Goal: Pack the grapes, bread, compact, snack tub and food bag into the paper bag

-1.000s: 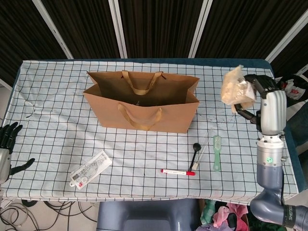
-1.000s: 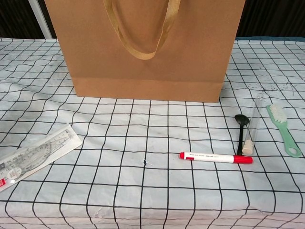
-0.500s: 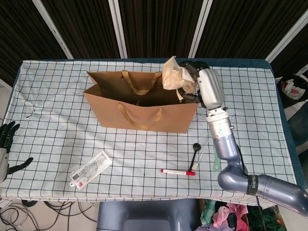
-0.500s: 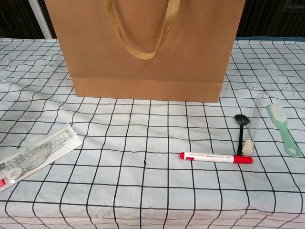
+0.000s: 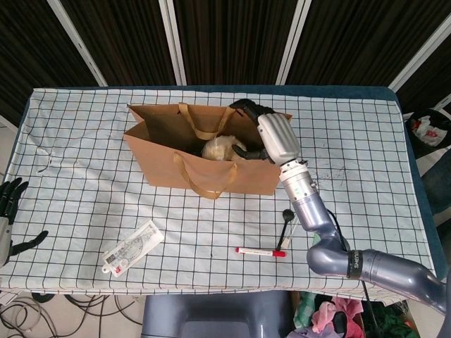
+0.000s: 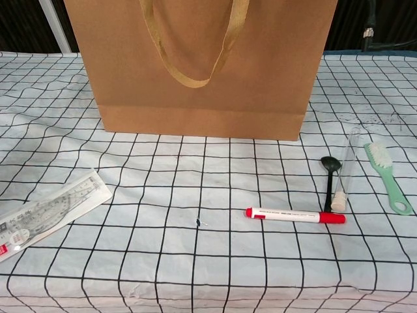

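The brown paper bag (image 5: 208, 165) stands open at the table's middle; the chest view shows only its front wall (image 6: 202, 72). My right hand (image 5: 271, 137) reaches over the bag's right rim, its fingers spread above the opening. It has let go of the pale crinkled food bag (image 5: 222, 148), which sits low inside the paper bag. My left hand (image 5: 10, 211) rests at the table's left edge, fingers apart and holding nothing. The rest of the bag's inside is dark, and no grapes, bread, compact or snack tub show.
In front of the paper bag lie a red-capped marker (image 6: 295, 215), a black spoon (image 6: 329, 175), a clear tube (image 6: 345, 168) and a green brush (image 6: 388, 177). A flat printed packet (image 5: 132, 246) lies front left. My right forearm (image 5: 310, 211) crosses above the brush.
My right hand carried the food bag from the table's right side leftward to the paper bag, then lowered it into the opening. The left hand barely moved.
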Controlling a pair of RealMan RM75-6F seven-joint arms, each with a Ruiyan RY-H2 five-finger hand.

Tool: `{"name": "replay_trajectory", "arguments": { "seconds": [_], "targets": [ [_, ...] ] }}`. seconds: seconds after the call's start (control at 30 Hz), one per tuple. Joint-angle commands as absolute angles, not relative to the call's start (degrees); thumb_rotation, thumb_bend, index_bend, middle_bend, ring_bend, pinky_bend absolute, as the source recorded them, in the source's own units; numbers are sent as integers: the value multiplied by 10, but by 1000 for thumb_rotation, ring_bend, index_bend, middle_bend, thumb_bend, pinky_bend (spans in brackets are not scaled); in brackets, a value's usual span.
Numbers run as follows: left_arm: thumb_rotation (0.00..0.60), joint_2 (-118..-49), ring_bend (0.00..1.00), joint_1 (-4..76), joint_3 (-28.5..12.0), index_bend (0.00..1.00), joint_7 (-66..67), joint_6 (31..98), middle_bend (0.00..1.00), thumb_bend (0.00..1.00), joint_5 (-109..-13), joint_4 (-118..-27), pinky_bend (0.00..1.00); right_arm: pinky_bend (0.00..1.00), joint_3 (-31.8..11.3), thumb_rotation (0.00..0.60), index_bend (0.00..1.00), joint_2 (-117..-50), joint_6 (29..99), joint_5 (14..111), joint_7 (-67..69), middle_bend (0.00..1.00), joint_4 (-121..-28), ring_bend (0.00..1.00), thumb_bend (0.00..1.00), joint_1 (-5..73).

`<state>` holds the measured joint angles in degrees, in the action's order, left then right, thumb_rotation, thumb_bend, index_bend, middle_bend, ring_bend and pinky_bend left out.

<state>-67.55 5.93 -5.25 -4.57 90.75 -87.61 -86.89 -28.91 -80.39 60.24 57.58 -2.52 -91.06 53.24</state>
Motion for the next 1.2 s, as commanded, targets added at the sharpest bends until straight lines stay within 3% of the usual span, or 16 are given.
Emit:
{"name": "replay_trajectory", "arguments": {
  "seconds": [0.03, 0.3, 0.53, 0.63, 0.93, 1.2],
  "targets": [
    [600, -676, 0, 60, -52, 71, -43, 907, 32, 46, -876, -869, 50, 238, -287, 600, 105, -796, 601, 572, -33, 48, -915, 150, 102, 530],
    [600, -678, 0, 60, -52, 71, -38, 906, 31, 47, -875, -870, 50, 238, -295, 600, 102, -778, 635, 574, -36, 51, -942, 153, 101, 514],
    [600, -678, 0, 60, -54, 70, -39, 906, 32, 47, -873, -869, 50, 237, -304, 600, 102, -769, 753, 627, -79, 107, -956, 179, 118, 483],
    [600, -676, 0, 59, -53, 70, -40, 908, 32, 47, -875, -870, 50, 238, -288, 600, 100, -727, 772, 641, -100, 114, -989, 193, 147, 448],
    [600, -672, 0, 59, -48, 71, -32, 902, 32, 47, -879, -876, 49, 240, -124, 600, 100, -541, 807, 752, -122, 148, -1081, 207, 172, 258],
    [600, -676, 0, 52, -46, 71, -11, 917, 33, 47, -883, -880, 33, 240, -32, 600, 100, -567, 862, 811, -65, 147, -1034, 207, 173, 151]
  ]
}}
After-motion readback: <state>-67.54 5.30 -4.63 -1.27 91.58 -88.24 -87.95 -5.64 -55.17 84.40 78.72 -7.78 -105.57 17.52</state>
